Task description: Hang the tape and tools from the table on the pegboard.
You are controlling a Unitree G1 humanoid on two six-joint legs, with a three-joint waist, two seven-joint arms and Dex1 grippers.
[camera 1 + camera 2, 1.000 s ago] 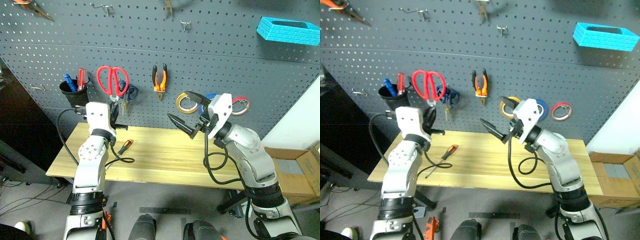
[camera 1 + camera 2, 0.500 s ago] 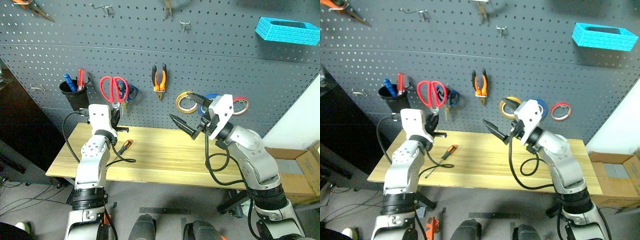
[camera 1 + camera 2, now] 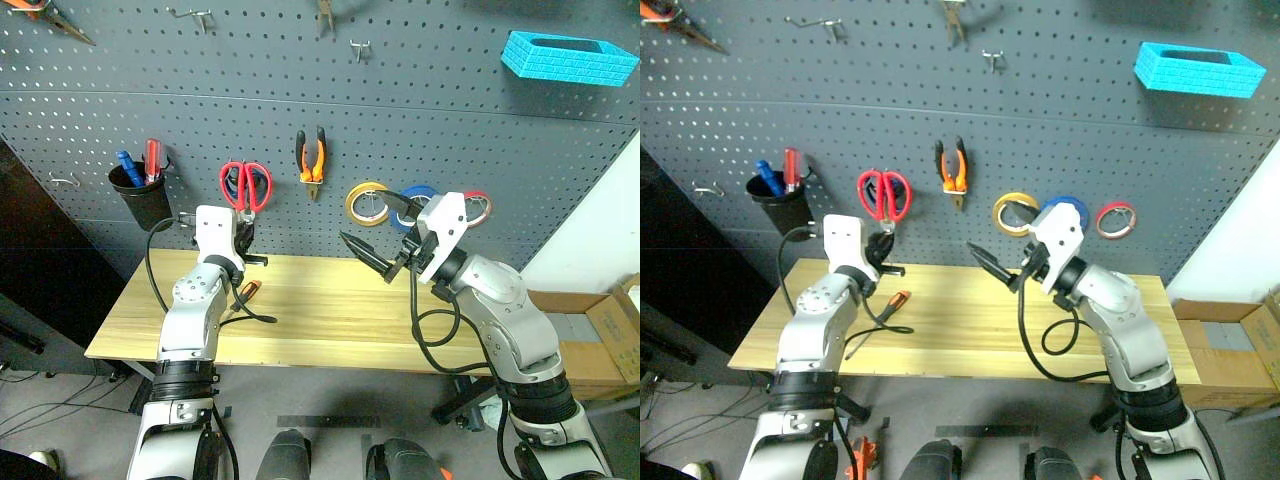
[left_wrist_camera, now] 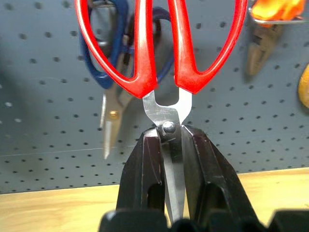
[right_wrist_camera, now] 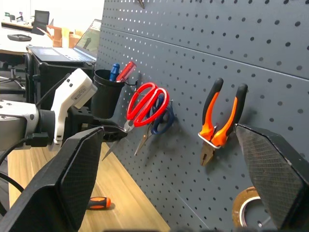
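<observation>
The left gripper (image 4: 172, 145) has its jaws clamped on the blades of the red-handled scissors (image 4: 161, 46) just below the pivot, handles up against the pegboard (image 3: 450, 120); whether the handle loops already sit over a hook is hard to tell from here. Directly behind the red handles hang the blue-handled scissors (image 4: 108, 92), close enough to crowd them, and the black cup (image 3: 140, 195) of pens sits on the board at about 9 o'clock from them. The pliers (image 3: 313, 160) hang at 3 o'clock from the scissors, then the yellow roll (image 3: 367, 203), the blue tape (image 3: 412, 196) and the red roll (image 3: 478, 207) farther along the same row, the blue one partly hidden by the right arm. The left forearm reaches level toward the board over the back edge of the desk (image 3: 330, 330), its cable looping down onto the wood. The small orange-and-black screwdriver (image 3: 246, 292) lies on the desk just beneath that arm, near the left end. The right gripper (image 3: 378, 232) hangs over the middle of the desk with its jaws spread wide and nothing between them, pointing toward the left arm. The desk's centre and front edge lie bare, and a blue basket (image 3: 570, 57) sits high at 2 o'clock on the board.
</observation>
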